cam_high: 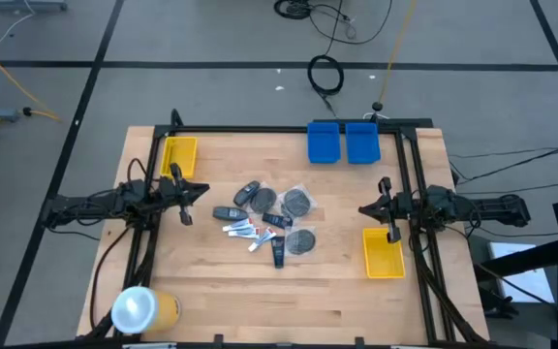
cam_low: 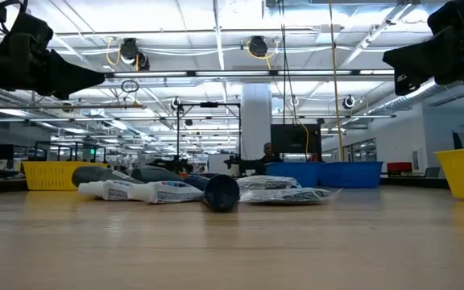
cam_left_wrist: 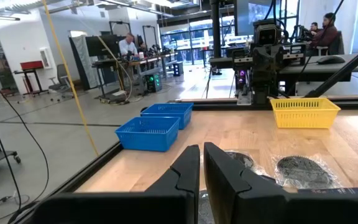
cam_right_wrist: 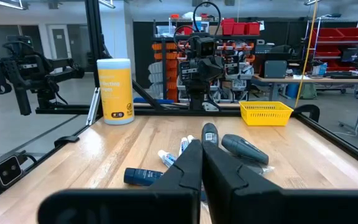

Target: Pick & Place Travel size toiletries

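- The travel size toiletries [cam_high: 267, 218] lay in a loose heap near the centre of the wooden surface [cam_high: 260, 301], dark mini bottles, white tubes and bagged grey discs touching or overlapping one another; none had yet been lifted.
- The left tool [cam_high: 200, 190] hovered at about nine o'clock of the heap, raised above the surface, its fingers almost closed with only a thin gap, gripping nothing.
- The right tool [cam_high: 366, 208] waited at about three o'clock, likewise raised, fingers pressed together and empty.
- Both arms faced the heap from opposite sides, probably a resting pose from which either could reach in.
- A yellow bin [cam_high: 384, 253] sat just beside the right arm at roughly four o'clock of the heap; another yellow bin [cam_high: 179, 155] sat at ten o'clock, and two blue bins [cam_high: 343, 142] at one o'clock, likely destinations.
- A big yellow tub of wipes stood at eight o'clock, well apart.
- The crowding of the items seemed the main obstacle: gripping one might drag a neighbour.
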Controlling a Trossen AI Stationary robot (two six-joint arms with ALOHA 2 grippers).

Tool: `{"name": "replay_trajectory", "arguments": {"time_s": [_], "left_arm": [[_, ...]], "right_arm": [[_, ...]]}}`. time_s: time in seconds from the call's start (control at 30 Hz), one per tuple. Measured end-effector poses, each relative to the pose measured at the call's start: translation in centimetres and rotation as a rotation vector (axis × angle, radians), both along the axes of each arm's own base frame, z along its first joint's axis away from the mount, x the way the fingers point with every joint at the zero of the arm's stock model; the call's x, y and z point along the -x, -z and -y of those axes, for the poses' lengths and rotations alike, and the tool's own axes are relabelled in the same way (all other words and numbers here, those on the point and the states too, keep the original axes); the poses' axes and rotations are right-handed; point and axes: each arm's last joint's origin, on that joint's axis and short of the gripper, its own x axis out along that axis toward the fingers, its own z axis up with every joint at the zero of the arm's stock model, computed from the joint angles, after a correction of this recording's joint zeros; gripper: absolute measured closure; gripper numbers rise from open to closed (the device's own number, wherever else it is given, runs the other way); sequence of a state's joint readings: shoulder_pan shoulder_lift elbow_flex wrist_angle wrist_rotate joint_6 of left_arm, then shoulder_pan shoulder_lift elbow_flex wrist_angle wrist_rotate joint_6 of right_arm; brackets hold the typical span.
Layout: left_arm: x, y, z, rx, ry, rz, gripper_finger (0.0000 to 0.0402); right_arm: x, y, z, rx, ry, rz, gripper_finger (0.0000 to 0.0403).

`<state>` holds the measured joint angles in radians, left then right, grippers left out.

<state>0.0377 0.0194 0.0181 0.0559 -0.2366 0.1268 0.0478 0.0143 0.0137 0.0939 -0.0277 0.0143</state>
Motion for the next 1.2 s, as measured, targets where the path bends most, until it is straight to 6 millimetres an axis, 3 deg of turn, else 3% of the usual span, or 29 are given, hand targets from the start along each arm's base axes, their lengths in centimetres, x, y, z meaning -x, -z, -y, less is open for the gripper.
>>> {"name": "replay_trajectory", "arguments": {"time_s": [1.2], "left_arm": [[0.0,0.0,0.0,0.0,0.0,0.0,0.0376]], "right_arm": [[0.02,-0.21,0.0,0.04,0.004,0.026,0.0403]]}}
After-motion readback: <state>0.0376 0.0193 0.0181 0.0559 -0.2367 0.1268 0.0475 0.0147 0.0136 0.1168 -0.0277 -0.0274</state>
